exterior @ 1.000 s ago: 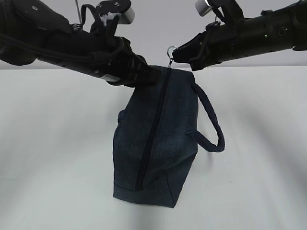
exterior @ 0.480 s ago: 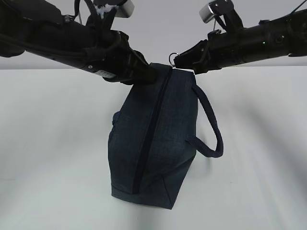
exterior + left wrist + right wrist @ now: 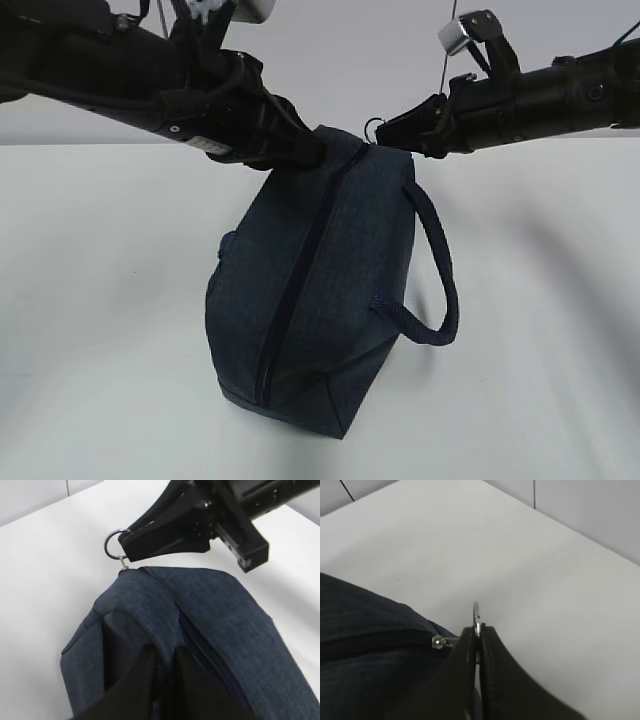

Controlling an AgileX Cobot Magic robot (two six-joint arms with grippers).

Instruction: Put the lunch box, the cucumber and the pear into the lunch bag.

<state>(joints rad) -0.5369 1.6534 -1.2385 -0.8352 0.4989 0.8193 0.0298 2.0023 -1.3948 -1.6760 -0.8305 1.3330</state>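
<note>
With the lunch bag [image 3: 310, 300] held up over the table, its zipper closed, the left claw [image 3: 310, 152] pinches fabric at its 12 o'clock end and the right claw [image 3: 385, 130] clamps the ring pull [image 3: 114, 544], which may slip free if the bag tips.

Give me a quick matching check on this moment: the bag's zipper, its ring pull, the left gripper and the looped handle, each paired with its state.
Things:
1. zipper
2. ring pull
3. left gripper
4. looped handle

States:
A. pinched in the right gripper
B. hanging free at the bag's side
C. closed along its length
D. clamped on the lunch bag fabric

Pairs: 1-C, 2-A, 3-D, 4-B
</note>
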